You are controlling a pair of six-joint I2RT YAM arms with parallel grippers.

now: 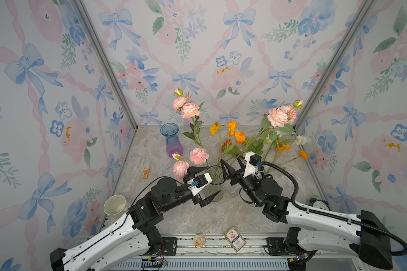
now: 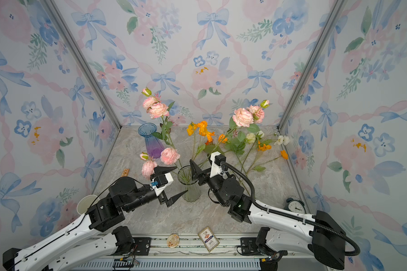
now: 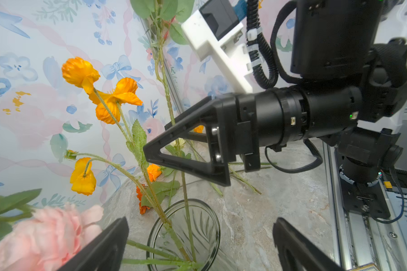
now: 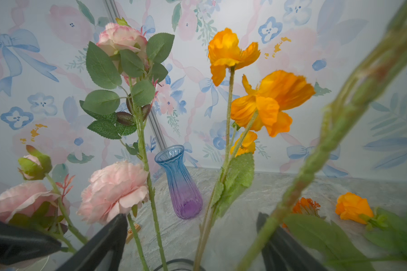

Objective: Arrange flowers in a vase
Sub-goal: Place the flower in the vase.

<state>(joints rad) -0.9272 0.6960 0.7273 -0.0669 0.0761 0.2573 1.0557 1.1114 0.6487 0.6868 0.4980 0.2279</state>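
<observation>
Centrally, the vase (image 1: 213, 185), clear glass, stands on the table (image 1: 174, 218) and holds several of the flowers (image 1: 199, 156). A tall pink spray (image 1: 186, 108) rises from it toward the back wall. Two lower pink blooms (image 2: 148, 169) lean out on its left side, and the poppies (image 1: 232, 127) stand high above its rim. In the left wrist view their stems (image 3: 168, 225) cross inside the rim.

The left claw (image 1: 213, 180) reaches toward the vase from its left with jaws spread wide, gripping nothing. One finger (image 2: 167, 169) lies beside the rim, and the other crosses in front of the vase's body. Whether either touches the glass I cannot tell.

The right claw (image 1: 230, 159) hangs just right of the vase, above its rim. In the right wrist view its fingers (image 4: 108, 237) stand well apart. Poppy stems rise between them unpinched, and a thick blurred stem crosses in front of the other finger.

More flowers lie on the table behind and right of the vase. These are white blooms and small orange ones. A second pink spray (image 1: 281, 116) stands in the vase and leans right, with its blooms up near the back corner.

A blue vase (image 1: 171, 140) stands behind and left of the vase, apart from it. A cup (image 1: 115, 205) sits well to the vase's left, and a clock (image 1: 318, 203) well to its right.
</observation>
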